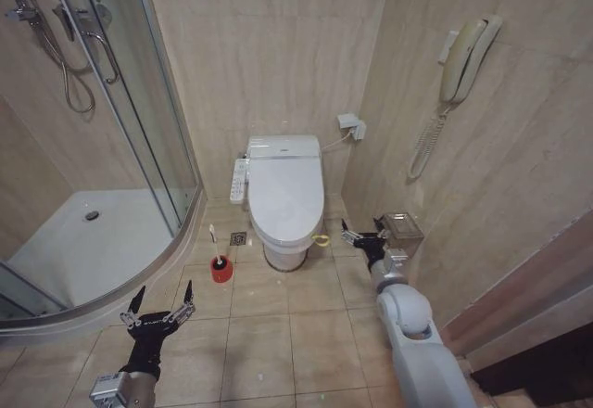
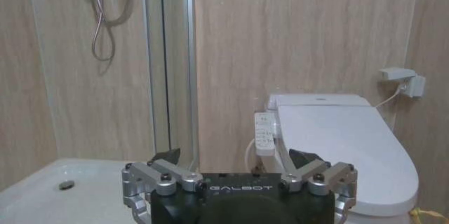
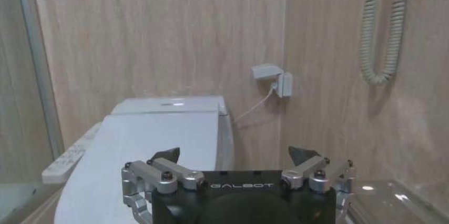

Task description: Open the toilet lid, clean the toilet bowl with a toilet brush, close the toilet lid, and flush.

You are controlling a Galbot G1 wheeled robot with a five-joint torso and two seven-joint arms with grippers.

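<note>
Right claw [image 1: 359, 237] (spread) beside toilet lid [image 1: 286, 194]

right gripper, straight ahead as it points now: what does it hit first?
Likely the closed toilet lid: the open right gripper aims across its right side, back wall behind it. Depth is unclear.

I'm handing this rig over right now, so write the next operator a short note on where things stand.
Left gripper: open, empty, low over the floor tiles beside the shower tray.
Right gripper: open, empty, beside the toilet bowl, near the yellow-green loop.
Toilet lid: down.
Toilet brush: standing in its red holder on the floor beside the toilet.
Done: nothing.
Left: open lid, scrub, close, flush.
</note>
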